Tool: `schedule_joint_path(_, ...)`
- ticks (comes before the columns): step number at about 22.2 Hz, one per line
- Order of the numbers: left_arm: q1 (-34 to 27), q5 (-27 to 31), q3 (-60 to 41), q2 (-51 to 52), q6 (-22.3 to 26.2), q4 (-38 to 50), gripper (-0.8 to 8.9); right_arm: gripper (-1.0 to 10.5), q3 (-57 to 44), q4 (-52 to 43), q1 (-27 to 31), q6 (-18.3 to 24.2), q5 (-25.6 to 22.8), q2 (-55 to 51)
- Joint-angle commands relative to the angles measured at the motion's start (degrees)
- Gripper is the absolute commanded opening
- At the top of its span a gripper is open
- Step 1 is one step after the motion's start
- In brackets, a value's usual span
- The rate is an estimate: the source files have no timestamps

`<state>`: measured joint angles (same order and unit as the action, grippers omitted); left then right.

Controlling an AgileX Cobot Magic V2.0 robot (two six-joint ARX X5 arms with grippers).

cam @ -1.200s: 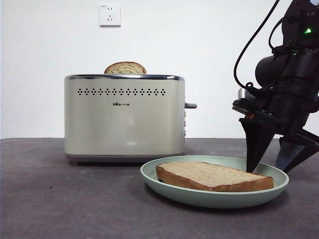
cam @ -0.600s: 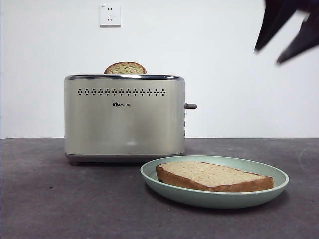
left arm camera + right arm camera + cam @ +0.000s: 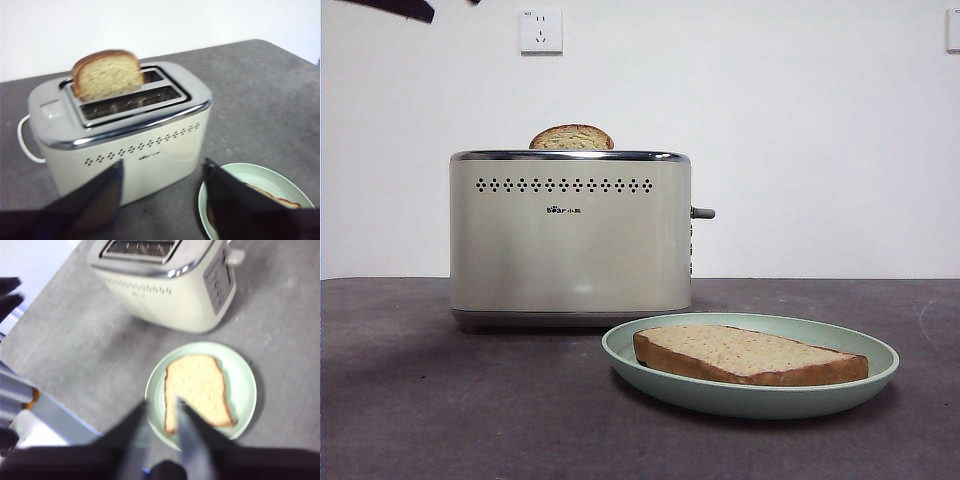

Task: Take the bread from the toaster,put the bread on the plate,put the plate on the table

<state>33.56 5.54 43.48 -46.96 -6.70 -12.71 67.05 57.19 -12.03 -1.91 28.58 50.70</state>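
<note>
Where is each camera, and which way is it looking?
Front view: low at table height, looking level at the toaster and the plate holding the bread; only a black arm tip shows.
Left wrist view: above, facing the toaster; the left gripper is open.
Right wrist view: high, looking down on the plate; the right gripper shows.
All share toaster and plate.

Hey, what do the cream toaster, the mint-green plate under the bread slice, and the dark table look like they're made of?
Boxy cream toaster: seemingly painted metal or plastic with a satin sheen, topped by a mirror-like chrome rim. Round pale mint-green plate: probably plastic or glazed ceramic, smooth and evenly coloured; the look leaves it open. Dark grey-brown table: a matte, slightly mottled surface with no glare, possibly laminate or stone-look.
</note>
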Motion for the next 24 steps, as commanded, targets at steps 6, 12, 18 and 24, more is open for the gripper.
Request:
schedule_joint_path(6,-4.1,-5.7,-1.6,-0.1,-1.3,0.6,-0.08,-0.1,-0.2,5.4,-0.1,1.7,0.4,-1.0)
schedule_joint_path(12,-4.0,-5.6,-1.5,-0.2,-1.0,-3.4,-0.03,0.0,-0.2,2.4,-0.1,1.8,-0.2,-0.9)
schedule_joint_path(18,-4.0,-5.7,-1.5,-0.2,-1.2,-3.6,-0.03,0.0,-0.2,2.4,-0.1,1.8,-0.4,-0.9)
schedule_joint_path(24,-4.0,-5.6,-1.5,-0.2,-1.2,-3.7,-0.03,0.0,-0.2,2.4,-0.1,1.8,-0.4,-0.9)
